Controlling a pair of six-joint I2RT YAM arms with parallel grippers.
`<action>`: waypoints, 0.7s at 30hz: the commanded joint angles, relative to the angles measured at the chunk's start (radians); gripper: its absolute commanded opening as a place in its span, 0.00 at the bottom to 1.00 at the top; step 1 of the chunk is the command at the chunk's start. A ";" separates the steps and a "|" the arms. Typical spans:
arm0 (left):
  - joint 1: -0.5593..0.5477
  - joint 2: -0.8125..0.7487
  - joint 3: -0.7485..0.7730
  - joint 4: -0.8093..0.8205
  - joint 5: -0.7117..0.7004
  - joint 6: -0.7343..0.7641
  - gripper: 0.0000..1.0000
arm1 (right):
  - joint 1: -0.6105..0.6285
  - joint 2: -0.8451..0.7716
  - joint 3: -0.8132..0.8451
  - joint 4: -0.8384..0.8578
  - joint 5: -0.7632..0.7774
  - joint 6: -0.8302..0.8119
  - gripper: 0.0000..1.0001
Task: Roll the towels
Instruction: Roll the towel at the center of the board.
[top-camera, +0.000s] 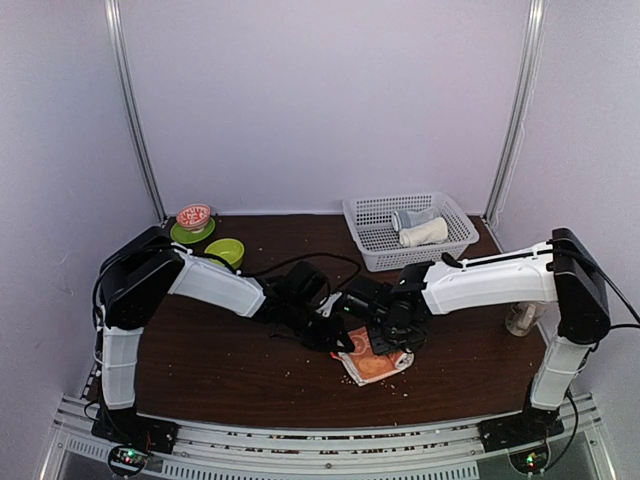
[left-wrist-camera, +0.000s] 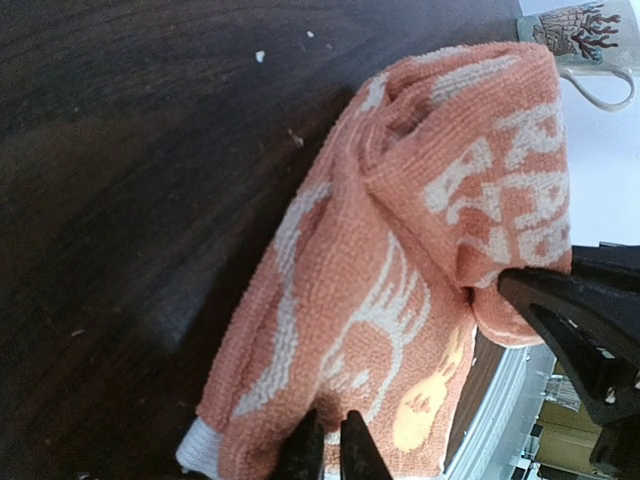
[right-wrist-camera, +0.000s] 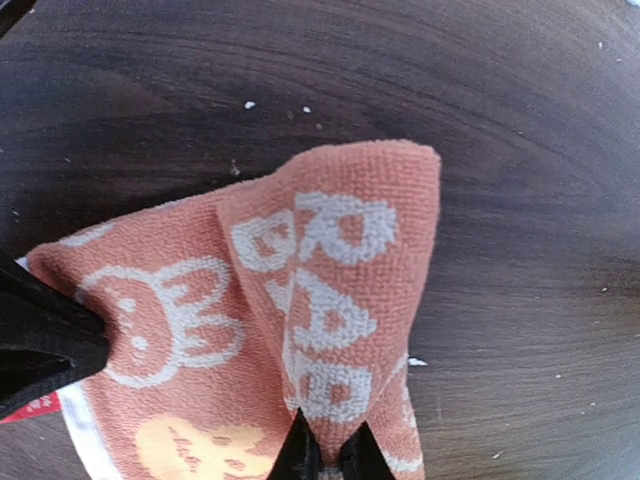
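Note:
The orange-red towel (top-camera: 375, 365) with white patterns lies partly folded on the dark table, near the front middle. My left gripper (top-camera: 335, 340) is shut on its edge; in the left wrist view the closed fingertips (left-wrist-camera: 333, 445) pinch the towel (left-wrist-camera: 400, 280). My right gripper (top-camera: 400, 340) is shut on a raised fold of it; in the right wrist view the fingertips (right-wrist-camera: 330, 455) pinch the towel (right-wrist-camera: 330, 290). A rolled cream-white towel (top-camera: 423, 234) lies in the white basket (top-camera: 372, 255) at the back right.
A pale grey-blue bundle (top-camera: 408, 219) also lies in the basket. A red patterned bowl on a green plate (top-camera: 193, 222) and a green bowl (top-camera: 225, 251) stand at the back left. A mug (top-camera: 521, 318) stands by the right arm. Crumbs dot the table.

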 joint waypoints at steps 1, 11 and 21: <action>-0.002 0.007 -0.029 -0.031 0.002 -0.005 0.09 | 0.007 -0.006 -0.006 0.070 -0.057 -0.004 0.12; -0.002 0.006 -0.031 -0.030 0.001 -0.003 0.09 | 0.007 -0.053 -0.063 0.167 -0.141 -0.015 0.41; -0.002 0.001 -0.036 -0.032 -0.003 -0.004 0.09 | 0.007 -0.109 -0.128 0.285 -0.228 -0.059 0.51</action>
